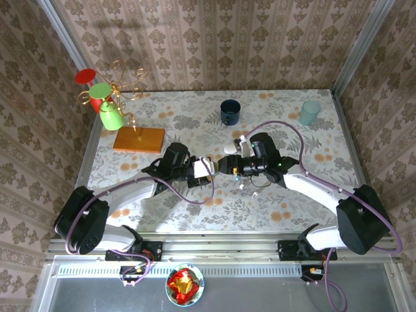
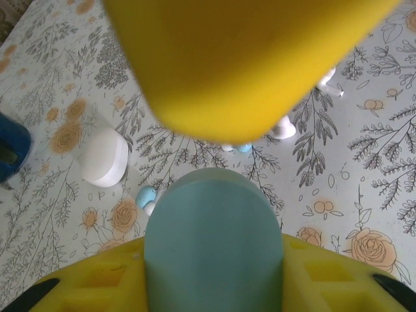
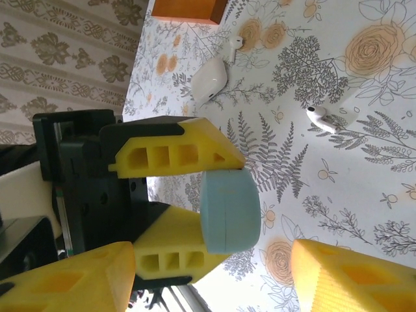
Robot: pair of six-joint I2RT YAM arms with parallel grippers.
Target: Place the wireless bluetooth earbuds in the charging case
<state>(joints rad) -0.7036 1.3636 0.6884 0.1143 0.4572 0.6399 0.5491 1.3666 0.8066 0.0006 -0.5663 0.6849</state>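
My left gripper (image 1: 207, 168) is shut on a light blue charging case (image 2: 214, 240), pinched flat between its yellow fingers (image 3: 175, 153) above the table's middle. The case (image 3: 231, 211) has its lid down. My right gripper (image 1: 227, 166) faces it with jaws open; its yellow fingertips (image 3: 351, 279) stand either side of the case without touching it. On the table lie a white case (image 2: 104, 156), a pale blue earbud (image 2: 145, 195) and white earbuds (image 2: 283, 129). In the right wrist view a stemmed white earbud (image 3: 322, 118) and another (image 3: 234, 44) lie near the white case (image 3: 209, 79).
A dark blue cup (image 1: 229, 112) and a teal cup (image 1: 310, 112) stand at the back. An orange block (image 1: 139, 139) carries a gold wire stand with a green cup (image 1: 110, 117) at the back left. Patterned walls close in three sides.
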